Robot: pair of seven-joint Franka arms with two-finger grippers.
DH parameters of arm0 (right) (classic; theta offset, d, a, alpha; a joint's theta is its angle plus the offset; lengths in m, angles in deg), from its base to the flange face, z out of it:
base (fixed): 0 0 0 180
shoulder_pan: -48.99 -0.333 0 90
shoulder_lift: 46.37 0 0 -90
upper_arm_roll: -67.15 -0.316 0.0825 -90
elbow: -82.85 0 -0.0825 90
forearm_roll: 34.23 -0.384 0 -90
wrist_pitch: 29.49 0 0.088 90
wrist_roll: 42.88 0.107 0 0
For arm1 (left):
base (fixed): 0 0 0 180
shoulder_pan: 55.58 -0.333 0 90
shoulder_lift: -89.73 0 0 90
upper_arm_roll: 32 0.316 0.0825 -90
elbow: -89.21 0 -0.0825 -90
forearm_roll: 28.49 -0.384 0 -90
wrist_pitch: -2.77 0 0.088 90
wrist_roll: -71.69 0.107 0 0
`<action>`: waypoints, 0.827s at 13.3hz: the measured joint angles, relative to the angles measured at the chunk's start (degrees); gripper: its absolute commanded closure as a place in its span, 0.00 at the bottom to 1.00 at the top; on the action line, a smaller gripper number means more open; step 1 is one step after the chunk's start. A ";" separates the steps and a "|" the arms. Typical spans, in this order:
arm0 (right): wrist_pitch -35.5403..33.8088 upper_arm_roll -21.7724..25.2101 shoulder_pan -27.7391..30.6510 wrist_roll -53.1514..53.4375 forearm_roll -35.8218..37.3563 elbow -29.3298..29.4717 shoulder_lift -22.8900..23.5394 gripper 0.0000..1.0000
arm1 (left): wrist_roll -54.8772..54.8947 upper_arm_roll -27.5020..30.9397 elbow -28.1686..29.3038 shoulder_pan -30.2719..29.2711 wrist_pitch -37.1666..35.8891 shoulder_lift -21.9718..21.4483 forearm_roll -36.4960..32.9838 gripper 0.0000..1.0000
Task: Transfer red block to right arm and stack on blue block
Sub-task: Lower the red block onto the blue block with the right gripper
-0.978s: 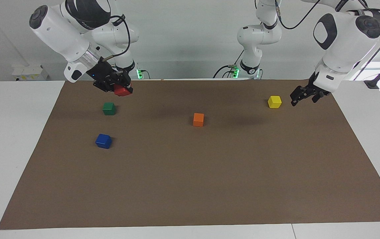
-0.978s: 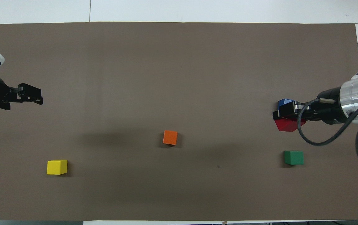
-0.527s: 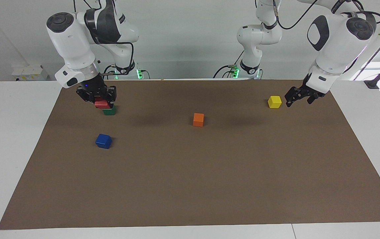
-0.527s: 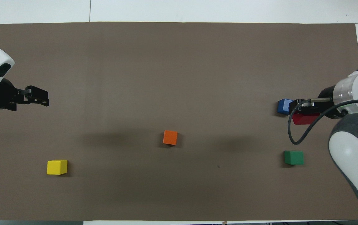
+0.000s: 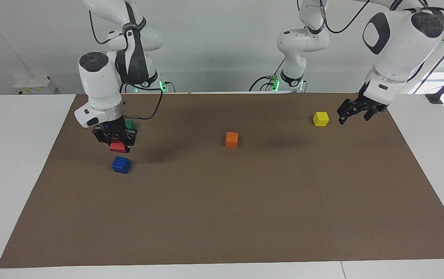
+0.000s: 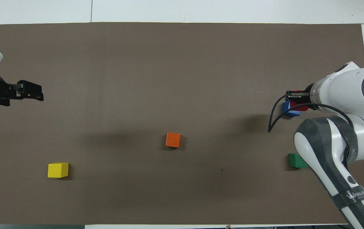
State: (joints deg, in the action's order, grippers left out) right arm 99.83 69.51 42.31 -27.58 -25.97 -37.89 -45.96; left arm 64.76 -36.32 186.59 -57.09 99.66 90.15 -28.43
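The red block (image 5: 118,146) was held clamped between the jaws of the right gripper (image 5: 115,144), raised in the air just above the blue block (image 5: 121,164) and slightly toward its twelve o'clock in the facing view, not yet touching it. The green block (image 5: 129,123) was seen on the mat (image 5: 245,213) at twelve o'clock from the blue one, nearer the robots. The red block was judged light, rigid and smooth-faced; a grip across two flat sides, as shown, was considered sound, with level release needed. The left gripper (image 5: 355,112) was kept waiting beside the yellow block (image 5: 320,118), its jaws parted and empty.
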 measured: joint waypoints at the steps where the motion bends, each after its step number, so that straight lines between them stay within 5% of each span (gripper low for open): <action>1: 2.42 0.02 0.41 0.00 0.00 -1.24 0.31 1.00 | 0.02 -0.07 -0.73 0.00 -0.78 0.12 0.00 0.00; 11: 16.54 0.15 2.71 0.03 0.01 -9.34 1.62 1.00 | 5.94 -0.22 -2.63 -0.25 -2.66 0.93 0.00 0.00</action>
State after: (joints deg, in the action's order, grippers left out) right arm 116.37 69.66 45.02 -27.55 -25.96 -47.23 -44.34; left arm 70.70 -36.54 183.95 -57.34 96.99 91.08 -28.43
